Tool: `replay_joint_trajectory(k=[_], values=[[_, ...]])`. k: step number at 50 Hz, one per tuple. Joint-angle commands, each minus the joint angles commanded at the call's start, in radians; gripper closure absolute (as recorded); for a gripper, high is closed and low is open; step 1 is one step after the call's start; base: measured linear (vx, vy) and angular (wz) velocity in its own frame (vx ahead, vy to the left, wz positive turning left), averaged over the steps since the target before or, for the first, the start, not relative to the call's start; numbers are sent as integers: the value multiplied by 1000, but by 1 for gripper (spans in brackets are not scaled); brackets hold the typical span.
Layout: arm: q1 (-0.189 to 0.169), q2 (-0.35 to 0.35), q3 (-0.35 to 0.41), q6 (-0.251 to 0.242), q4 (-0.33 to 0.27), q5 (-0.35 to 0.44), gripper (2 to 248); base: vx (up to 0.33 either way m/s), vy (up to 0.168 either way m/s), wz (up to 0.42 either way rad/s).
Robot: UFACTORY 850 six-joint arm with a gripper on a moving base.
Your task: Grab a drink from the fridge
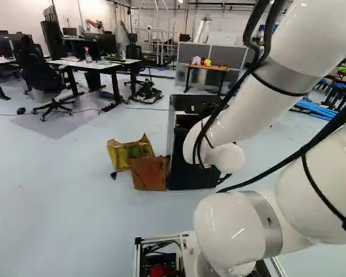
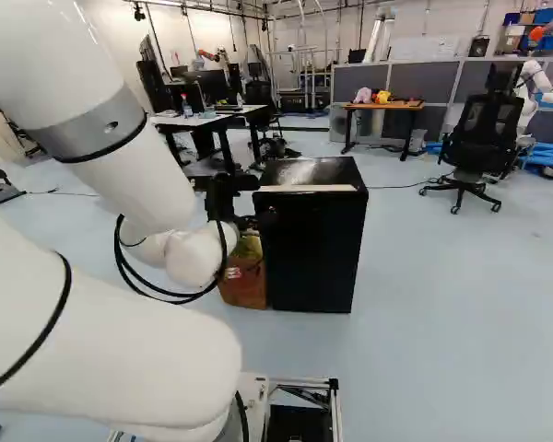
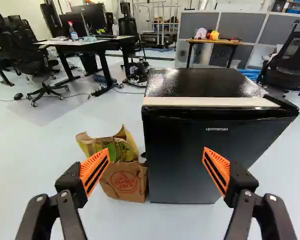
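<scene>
In the right base view my black gripper (image 2: 226,198) shows beside the fridge's top edge, its fingertips not clear there. The black fridge (image 2: 315,253) stands on the floor ahead of the arm. Seen in the wrist view, the gripper (image 3: 156,152) is open, its orange-padded fingers wide apart with nothing held. Ahead of them is the fridge's dark front door (image 3: 190,150), which looks closed, with a pale strip along the top front edge. No drink can be seen; the inside of the fridge is hidden.
A brown paper bag (image 3: 125,182) touches the fridge's side, with a yellow-green bag (image 3: 110,146) behind it. Farther back are a white desk (image 1: 95,64), a small wooden table (image 2: 382,106), office chairs (image 2: 479,138) and grey partitions. Another robot (image 2: 535,83) stands at the far right.
</scene>
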Motion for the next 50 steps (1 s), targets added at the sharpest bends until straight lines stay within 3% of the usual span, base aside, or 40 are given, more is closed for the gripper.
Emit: replay_joint_trajectory(k=[50], values=[[0,0,0,0,0,0,3,37,-1,-5]])
